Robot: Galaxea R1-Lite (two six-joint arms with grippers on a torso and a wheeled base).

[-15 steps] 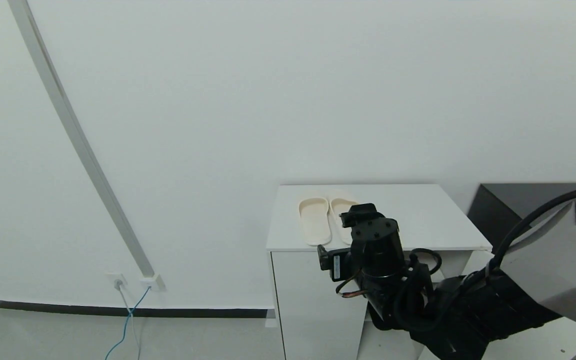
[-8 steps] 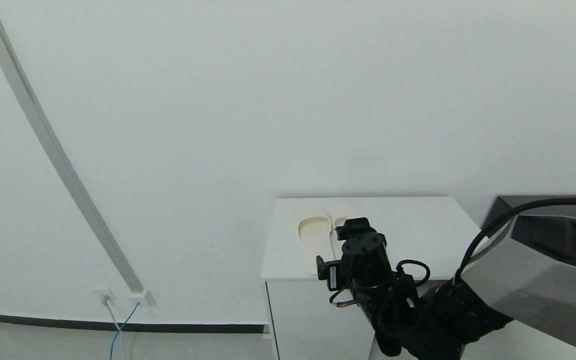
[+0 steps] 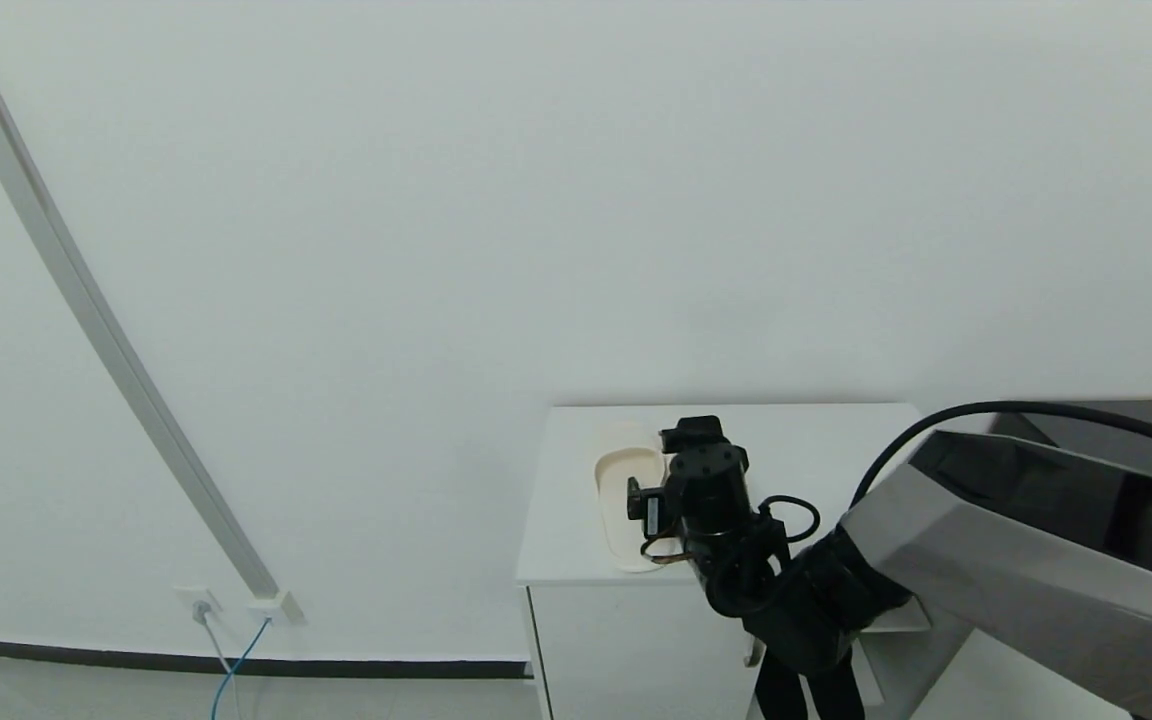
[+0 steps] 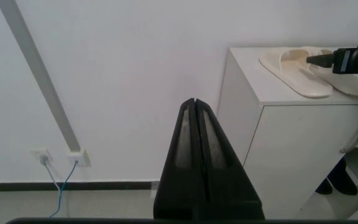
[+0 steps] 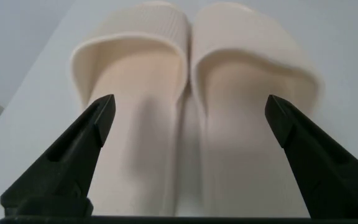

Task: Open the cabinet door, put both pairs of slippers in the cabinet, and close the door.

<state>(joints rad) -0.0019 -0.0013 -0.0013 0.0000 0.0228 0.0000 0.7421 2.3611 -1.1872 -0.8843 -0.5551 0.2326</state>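
The pair of slippers is plain cream, its straps faintly ribbed, and it lies on a plain white cabinet that matches the white wall. The right end effector and the left end effector are both matte black. Toward 8 o'clock in the head view, a pale grey conduit strip crosses the wall down to white sockets, where a blue cable hangs, and a black skirting band runs along the wall's foot.
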